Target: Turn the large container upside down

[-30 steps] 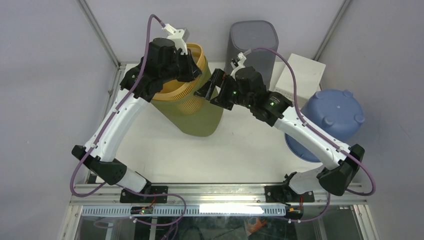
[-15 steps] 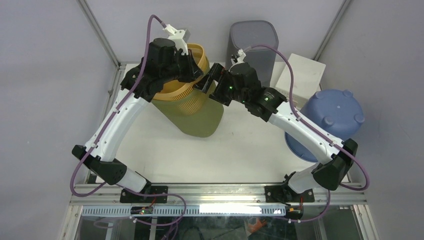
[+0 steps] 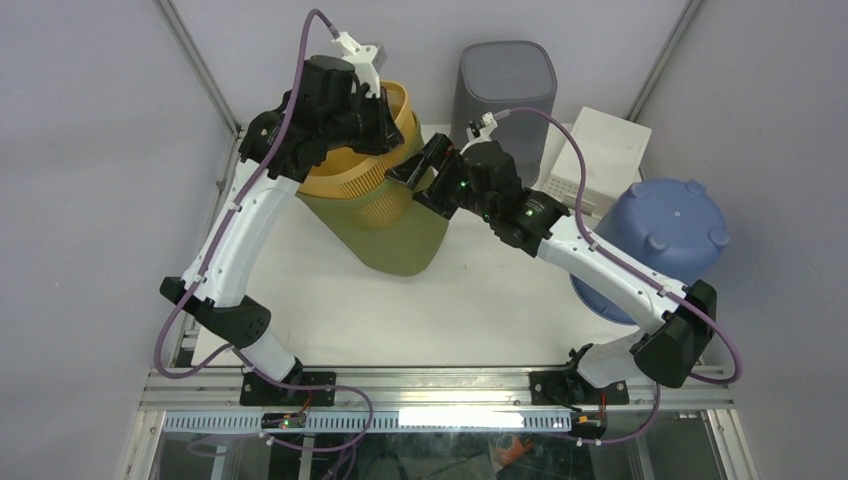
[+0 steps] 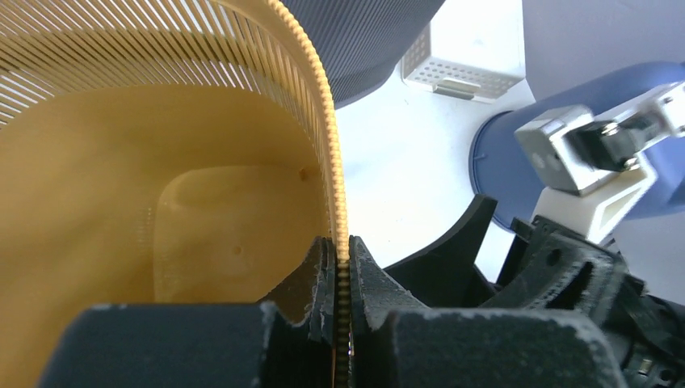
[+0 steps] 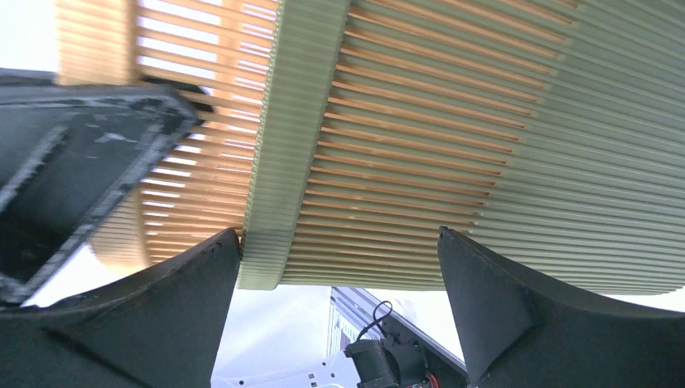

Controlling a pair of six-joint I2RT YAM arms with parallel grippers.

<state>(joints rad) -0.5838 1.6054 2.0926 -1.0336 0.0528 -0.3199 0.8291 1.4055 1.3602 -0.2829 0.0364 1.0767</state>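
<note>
Here the left gripper (image 4: 341,252) is pinched shut on the slatted rim of the yellow basket (image 4: 121,202), which sits tilted inside the olive-green large container (image 3: 400,240) just left of the middle of the table (image 3: 480,300). The right gripper (image 5: 339,271) is spread wide, its jaws straddling the large container's ribbed upper wall.

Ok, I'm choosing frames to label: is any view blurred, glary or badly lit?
Top external: sharp, evenly lit, no glare on the green basket. Left wrist: the left gripper, close to the lens, is soft, and the white table is nearly blown out. Right wrist: backlit slats, top left washed out, the right gripper in silhouette.
</note>
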